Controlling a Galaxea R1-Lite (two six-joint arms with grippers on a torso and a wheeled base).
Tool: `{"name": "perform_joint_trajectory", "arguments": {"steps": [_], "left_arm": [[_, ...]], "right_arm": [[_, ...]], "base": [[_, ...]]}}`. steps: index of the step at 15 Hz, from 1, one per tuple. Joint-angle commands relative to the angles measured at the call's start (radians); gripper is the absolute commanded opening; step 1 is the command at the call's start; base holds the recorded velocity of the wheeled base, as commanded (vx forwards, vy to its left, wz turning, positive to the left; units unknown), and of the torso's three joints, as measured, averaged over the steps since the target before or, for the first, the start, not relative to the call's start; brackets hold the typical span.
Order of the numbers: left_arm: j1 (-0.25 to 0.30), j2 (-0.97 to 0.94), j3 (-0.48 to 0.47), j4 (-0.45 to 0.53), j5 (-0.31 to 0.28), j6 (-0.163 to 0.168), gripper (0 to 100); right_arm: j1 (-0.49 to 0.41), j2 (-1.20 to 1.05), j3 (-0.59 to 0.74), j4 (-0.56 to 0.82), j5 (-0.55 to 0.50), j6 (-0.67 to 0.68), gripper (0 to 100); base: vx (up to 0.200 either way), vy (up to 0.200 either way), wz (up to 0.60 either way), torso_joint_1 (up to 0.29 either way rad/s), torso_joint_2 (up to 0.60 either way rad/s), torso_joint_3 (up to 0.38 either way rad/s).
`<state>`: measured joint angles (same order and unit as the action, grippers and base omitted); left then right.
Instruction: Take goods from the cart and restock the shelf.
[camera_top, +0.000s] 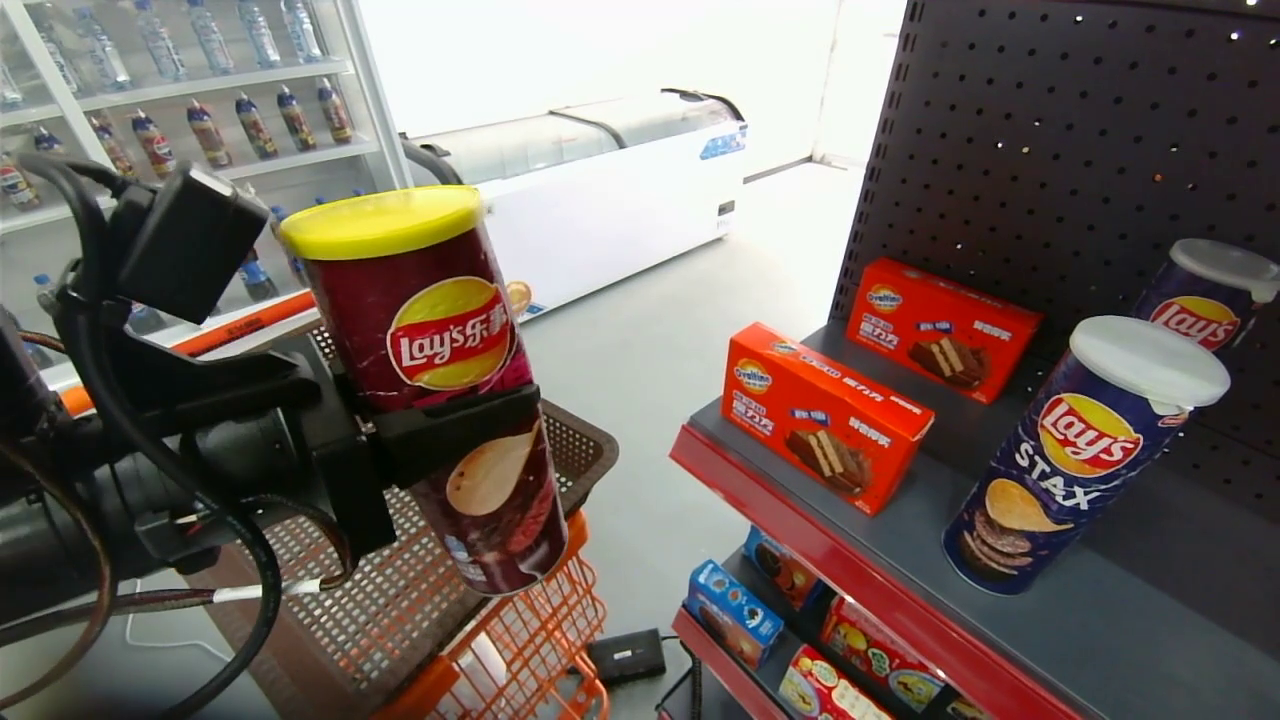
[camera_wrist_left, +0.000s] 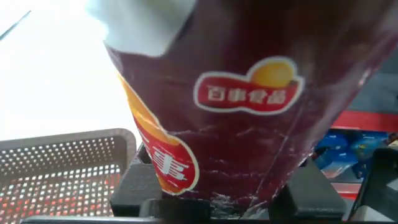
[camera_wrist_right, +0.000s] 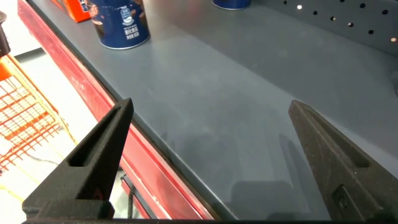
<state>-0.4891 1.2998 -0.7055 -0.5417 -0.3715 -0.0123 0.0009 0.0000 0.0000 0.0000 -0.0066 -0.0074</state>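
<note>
Currently left gripper clamps the maroon chip can; right gripper gapes wide.

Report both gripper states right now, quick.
Left gripper: closed on the maroon chip can.
Right gripper: open, holding nothing, over the shelf.

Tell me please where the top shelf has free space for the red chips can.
Widest bare patch: the grey shelf beyond the front blue can, below the open right gripper. A narrower gap lies between that can and the front orange box. More crowded along the pegboard.
</note>
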Motion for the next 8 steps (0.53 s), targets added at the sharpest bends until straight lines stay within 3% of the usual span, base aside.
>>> {"name": "perform_joint_trajectory", "arguments": {"steps": [1, 8], "left_arm": [[0.001, 0.016, 0.006, -0.006, -0.018, -0.001, 0], [0.003, 0.101, -0.065, -0.014, -0.119, 0.0, 0]], "right_arm": [[0.001, 0.0, 0.0, 0.0, 0.0, 0.0, 100], [0.001, 0.0, 0.0, 0.0, 0.0, 0.0, 100]], "base": [[0.0, 0.0, 0.0, 0.0, 0.0, 0.0], [0.0, 0.0, 0.0, 0.0, 0.0, 0.0]]}}
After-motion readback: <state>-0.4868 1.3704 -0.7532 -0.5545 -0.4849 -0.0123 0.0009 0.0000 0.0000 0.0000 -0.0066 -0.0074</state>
